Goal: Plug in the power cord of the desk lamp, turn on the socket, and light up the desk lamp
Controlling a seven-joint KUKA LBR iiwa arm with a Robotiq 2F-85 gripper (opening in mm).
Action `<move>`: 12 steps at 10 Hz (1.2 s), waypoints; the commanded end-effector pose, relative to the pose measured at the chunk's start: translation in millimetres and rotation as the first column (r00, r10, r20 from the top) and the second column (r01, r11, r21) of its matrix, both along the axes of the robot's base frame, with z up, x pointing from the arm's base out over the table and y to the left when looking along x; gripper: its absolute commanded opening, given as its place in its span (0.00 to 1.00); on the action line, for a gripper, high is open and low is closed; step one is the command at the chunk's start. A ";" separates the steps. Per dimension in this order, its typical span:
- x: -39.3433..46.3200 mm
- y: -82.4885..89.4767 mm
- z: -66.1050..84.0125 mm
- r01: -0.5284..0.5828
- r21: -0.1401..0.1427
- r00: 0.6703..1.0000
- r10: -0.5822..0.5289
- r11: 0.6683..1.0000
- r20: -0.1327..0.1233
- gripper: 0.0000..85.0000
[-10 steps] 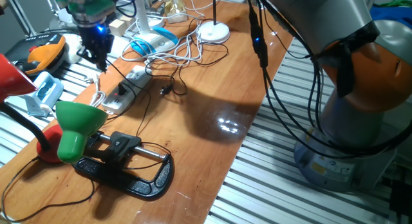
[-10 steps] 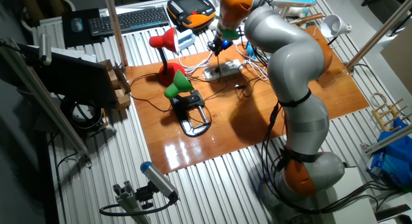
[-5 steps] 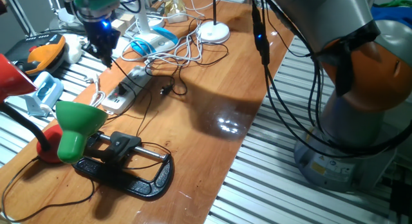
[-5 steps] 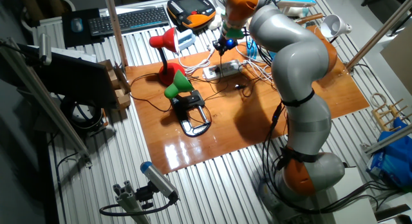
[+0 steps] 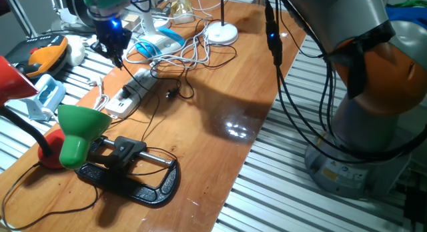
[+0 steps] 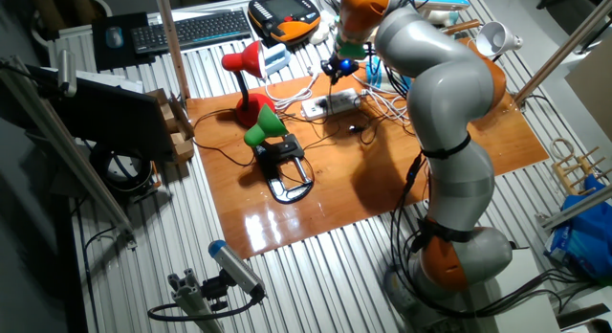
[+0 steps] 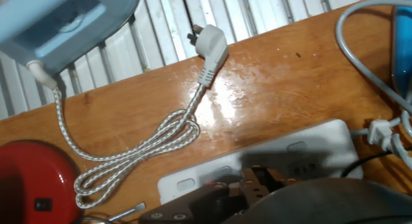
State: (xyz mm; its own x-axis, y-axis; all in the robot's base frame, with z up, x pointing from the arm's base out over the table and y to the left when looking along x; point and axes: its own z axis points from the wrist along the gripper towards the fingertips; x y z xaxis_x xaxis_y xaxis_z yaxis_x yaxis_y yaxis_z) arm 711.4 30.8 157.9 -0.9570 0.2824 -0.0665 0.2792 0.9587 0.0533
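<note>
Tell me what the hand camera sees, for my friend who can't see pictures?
A white power strip lies on a wooden table, partly hidden by the dark gripper at the bottom edge. Above it a loose white plug with a braided cord lies unplugged, and a red lamp base sits at the lower left.

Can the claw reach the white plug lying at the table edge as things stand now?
Probably yes. The white plug lies loose on bare wood at the table edge, with nothing on top of it; only its braided cord trails away. The claw hangs above the power strip close by.
</note>
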 end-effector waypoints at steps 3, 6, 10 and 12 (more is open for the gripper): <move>-3.5 -5.2 -1.0 0.109 0.003 0.994 -0.108 0.994 -0.024 0.00; -9.1 -7.1 -8.5 0.232 0.019 0.972 -0.231 0.973 -0.043 0.00; -15.9 -9.1 -15.9 0.353 0.026 0.935 -0.352 0.935 -0.051 0.00; -16.0 -8.5 -18.0 0.434 0.050 0.900 -0.430 0.900 -0.074 0.00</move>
State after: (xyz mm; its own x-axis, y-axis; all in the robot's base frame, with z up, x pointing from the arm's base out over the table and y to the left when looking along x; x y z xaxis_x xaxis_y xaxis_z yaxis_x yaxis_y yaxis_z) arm 695.2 22.3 139.1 -0.7772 0.6289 0.0211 0.6283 0.7737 0.0813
